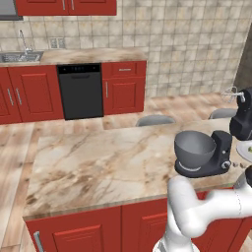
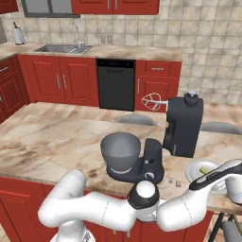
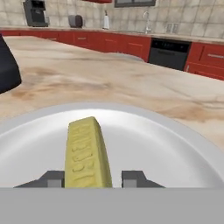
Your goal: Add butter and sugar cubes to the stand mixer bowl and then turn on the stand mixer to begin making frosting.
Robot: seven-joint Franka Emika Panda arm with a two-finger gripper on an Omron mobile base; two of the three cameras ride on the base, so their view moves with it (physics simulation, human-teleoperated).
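The surface (image 1: 98,162) is a marble-like slab, beige w/ brown veins, smooth and glossy, on red cabinet fronts.

At the center right of the left base view stands the stand mixer (image 1: 216,155): dark charcoal, matte, w/ a round flat base and a small silver knob on its side. In the right base view its bulky head (image 2: 184,125) is tilted up and a wire whisk (image 2: 153,101) sticks out to the left of it. The stand mixer bowl (image 1: 194,149) sits on the mixer base; it is deep, round, grey metal, smooth rim, and inside looks bare.

Sugar cubes (image 2: 178,183): tiny tan-brown blocks on the surface just right of the mixer base, between the base and the plate. In the left base view they are small specks near the right edge (image 1: 236,164).

The plate (image 3: 175,153) is flat, white, round, w/ a low smooth rim; it lies at the lower right of the right base view (image 2: 194,170). On it lies the butter (image 3: 86,153), a long yellow stick w/ rectangular section, its top face w/ shallow embossed marks, one end pointing up in the hand view.

The jaws (image 3: 93,179) are at the bottom of the hand view, one dark tip at each side of the butter's near end, narrow and very close to it; if they already press it I cannot tell.
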